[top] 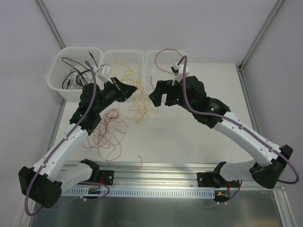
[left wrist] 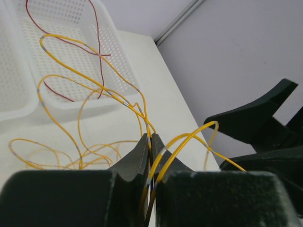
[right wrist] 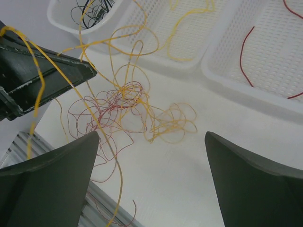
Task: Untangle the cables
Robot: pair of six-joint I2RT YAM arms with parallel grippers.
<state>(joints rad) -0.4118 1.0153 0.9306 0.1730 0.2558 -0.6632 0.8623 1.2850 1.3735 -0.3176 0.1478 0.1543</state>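
**Item: cables, loose, in red, yellow and black.**

- **Main lot:** the tangle [top: 116, 126] of red and yellow loops lies on the desk [top: 189, 137]. It sits left of centre, in front of the baskets and between the two arms. The colours are most interlaced at its far side.
- **Strand in hand:** yellow cable [left wrist: 102, 85], more than one run of it, rises from the tangle. It passes through the left claw, and a loop arches out on the right-hand side.
- **Already binned:**
  - black cables in the left basket [top: 53, 78];
  - yellow in the middle basket [top: 124, 51], with some strands trailing over its near wall toward the tangle;
  - two red in the right basket [top: 147, 71].
- **Left claw** [left wrist: 150, 142]: pinched fully closed on the yellow cable, held above the desk near the middle basket.
- **Right claw** [top: 161, 100]: jaws spread to their widest, nothing between them. It hangs just beside the left claw and faces it, looking down on the tangle.

**Step in hand (judged):** drawing a yellow cable free of the mixed pile, with sorting by colour under way.

**Next move (judged):**
- The empty claw should close on the yellow loop alone, near the left claw's pinch and clear of any red.
- The two claws then need to draw apart gently so that snagged red loops slip off and are not dragged along.
- The middle basket is the likely destination.
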